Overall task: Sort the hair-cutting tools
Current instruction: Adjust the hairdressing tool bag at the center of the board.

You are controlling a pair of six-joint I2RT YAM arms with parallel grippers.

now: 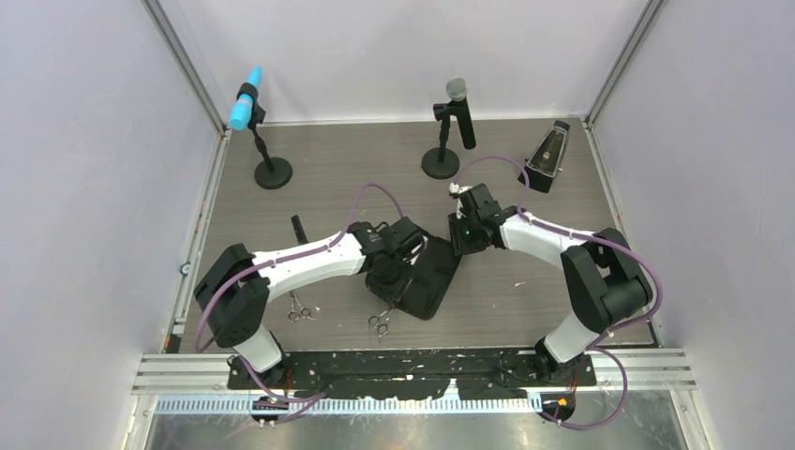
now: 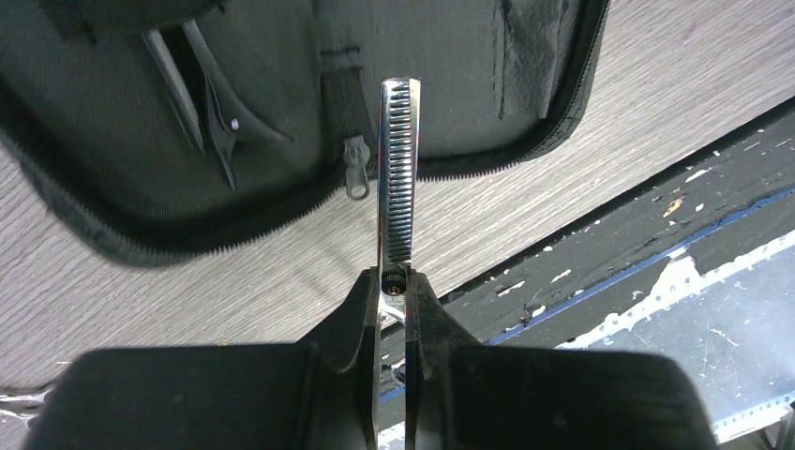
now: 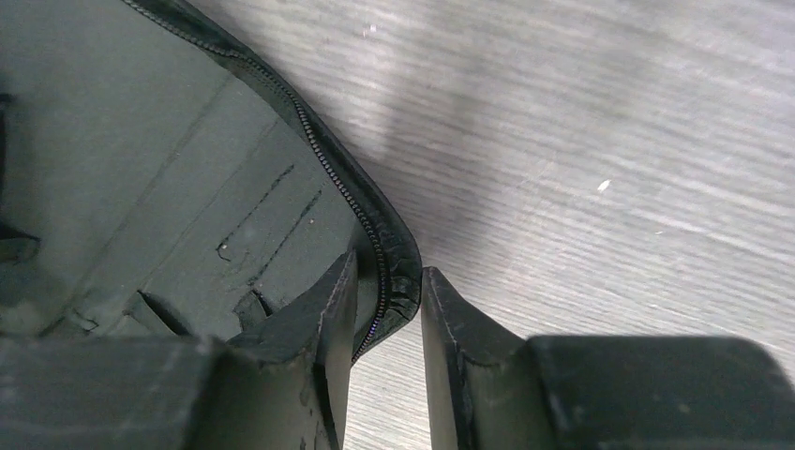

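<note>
Left end effector (image 2: pixel 396 281): fingers together, clamped on the toothed scissors (image 2: pixel 398 178) at the pivot screw; the notched silver blade stands straight out past the fingertips, edge-on, its tip over the near rim of the open zip case (image 2: pixel 469 66). Case lies unzipped and flat on the table (image 2: pixel 234 281), zip pull (image 2: pixel 356 173) hanging at the near rim just left of the blade. Two thin black hair clips (image 2: pixel 217 117) lie inside the case, left of the centre strap and well apart from the blade. Right end effector (image 3: pixel 392 265): fingers drawn in on the case's zippered rim, one finger inside the case, one outside on the table side, the rim touching the outer one but not yet pinched between them. Overhead view: both arms meet over the case mid-table, left arm at its near-left part, right arm at its far-right corner. Silver ring handles (image 1: pixel 380 322) show at the case's near edge beneath the left arm; from above I cannot tell whether they belong to the held pair. Second scissors (image 1: pixel 300 309) lie on the table left of the case, apart from it. Small black comb (image 1: pixel 298 227) lies farther back on the left, too small to show teeth. At the far edge stand two microphones (image 1: pixel 457 103) and a metronome (image 1: pixel 548 155).
</note>
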